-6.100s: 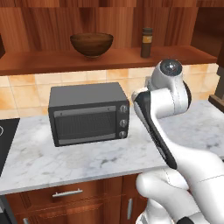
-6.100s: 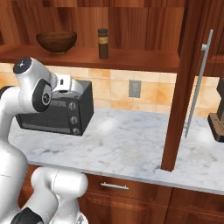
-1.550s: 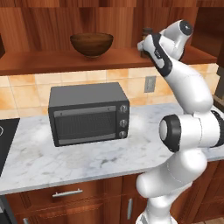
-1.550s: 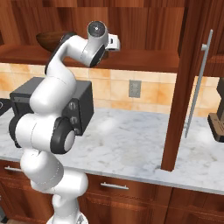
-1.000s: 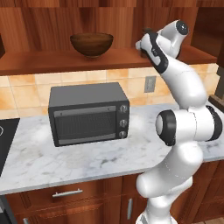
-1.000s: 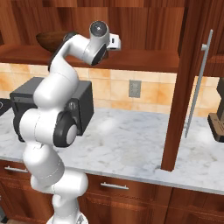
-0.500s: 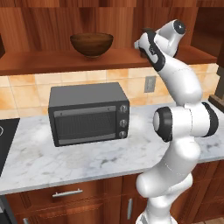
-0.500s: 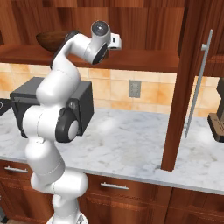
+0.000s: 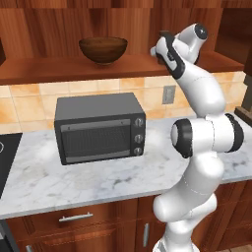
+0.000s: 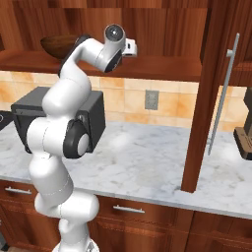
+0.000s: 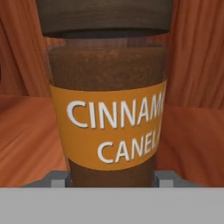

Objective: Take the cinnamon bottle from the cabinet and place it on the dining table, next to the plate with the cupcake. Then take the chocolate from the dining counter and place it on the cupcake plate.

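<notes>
The cinnamon bottle (image 11: 109,109) fills the hand view: a dark brown cylinder with a darker cap and an orange label, standing upright on the cabinet shelf (image 9: 59,69). My gripper (image 11: 111,178) is around its lower part, one grey fingertip (image 11: 59,179) against each side, shut on it. From the left base view the gripper (image 9: 163,47) is raised to shelf height at the right of the shelf, and the hand hides the bottle. The right base view has the gripper (image 10: 132,47) over the shelf (image 10: 162,66).
A round wooden bowl (image 9: 103,48) sits on the shelf to the left of the hand. Below, a grey toaster oven (image 9: 101,128) stands on the marble counter (image 9: 74,182). A wooden cabinet post (image 10: 202,98) with a long handle (image 10: 224,93) rises at the right.
Over the last seconds the arm rose from a folded pose to the shelf. Within the last second the hand crept a little left onto the bottle, then nearly stopped.
</notes>
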### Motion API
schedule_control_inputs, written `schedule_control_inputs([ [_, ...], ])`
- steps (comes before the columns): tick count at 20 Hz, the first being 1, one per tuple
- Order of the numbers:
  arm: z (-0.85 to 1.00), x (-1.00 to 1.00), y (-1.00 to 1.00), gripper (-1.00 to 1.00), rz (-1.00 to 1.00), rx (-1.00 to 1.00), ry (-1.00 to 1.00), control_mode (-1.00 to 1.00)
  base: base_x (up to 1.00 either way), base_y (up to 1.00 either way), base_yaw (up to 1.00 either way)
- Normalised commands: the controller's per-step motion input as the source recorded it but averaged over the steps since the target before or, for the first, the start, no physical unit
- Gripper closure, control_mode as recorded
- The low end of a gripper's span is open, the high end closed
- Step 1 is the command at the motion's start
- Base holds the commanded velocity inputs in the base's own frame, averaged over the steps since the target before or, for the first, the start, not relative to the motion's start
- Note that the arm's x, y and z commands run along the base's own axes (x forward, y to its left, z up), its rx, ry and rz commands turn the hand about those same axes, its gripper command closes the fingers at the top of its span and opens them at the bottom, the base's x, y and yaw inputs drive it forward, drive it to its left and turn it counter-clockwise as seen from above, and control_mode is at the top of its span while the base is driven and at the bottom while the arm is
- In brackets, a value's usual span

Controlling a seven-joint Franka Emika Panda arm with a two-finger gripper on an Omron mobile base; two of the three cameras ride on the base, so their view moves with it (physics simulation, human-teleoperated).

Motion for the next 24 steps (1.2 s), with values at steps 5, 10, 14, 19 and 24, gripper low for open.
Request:
schedule_control_inputs([
  [5, -0.06, -0.01, 0.01, 1.0, 0.07, 0.0, -0.01, -1.0, 0.0, 0.0, 0.0],
  [10, 0.0, -0.45, 0.11, 1.0, 0.1, 0.0, -0.02, -1.0, 0.0, 0.0, 0.0],
  [14, 0.03, -0.59, 0.14, 1.0, 0.01, 0.0, 0.0, -1.0, 0.0, 0.0, 0.0],
  [19, 0.0, -0.7, 0.12, 1.0, 0.0, 0.06, 0.0, -1.0, 0.0, 0.0, 0.0],
  [24, 0.0, -0.75, 0.22, 1.0, 0.0, 0.05, -0.08, -1.0, 0.0, 0.0, 0.0],
])
